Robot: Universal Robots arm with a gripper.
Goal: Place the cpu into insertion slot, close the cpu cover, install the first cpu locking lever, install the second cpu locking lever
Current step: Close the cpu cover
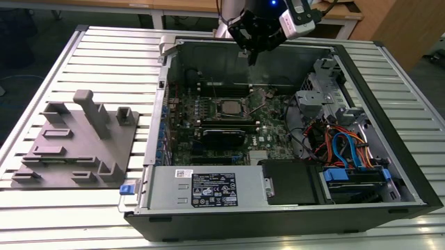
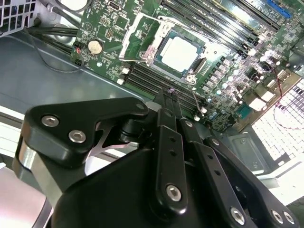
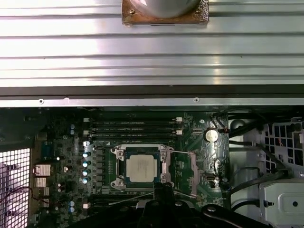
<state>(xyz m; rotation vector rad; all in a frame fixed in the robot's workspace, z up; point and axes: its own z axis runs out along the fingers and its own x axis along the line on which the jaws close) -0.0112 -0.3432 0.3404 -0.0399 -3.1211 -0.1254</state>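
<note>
My jaws (image 1: pixel 251 56) hang closed and empty above the case (image 1: pixel 208 57). The cpu (image 2: pixel 179 51) sits in the slot (image 2: pixel 198 65). The cover (image 2: pixel 137 37) stands open and the levers (image 2: pixel 192 97) look unlatched.

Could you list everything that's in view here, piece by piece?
table: one, silvery slatted metal, under everything.
computer case: one, black, open, lying on the table.
fixture plate: one, grey, on the table at the exterior view's left of the case.
motherboard: one, green, inside the case.
insertion slot: one, silvery rim, mid-motherboard.
cpu: one, silvery-beige, seated in the insertion slot.
cpu cover: one, silvery frame, swung open beside the slot.
power supply: one, grey, labelled, inside the case nearest the exterior camera.
cables: several, blue and orange, at the exterior view's right inside the case.
gripper: one, black, shut, holding nothing, above the open case.
</note>
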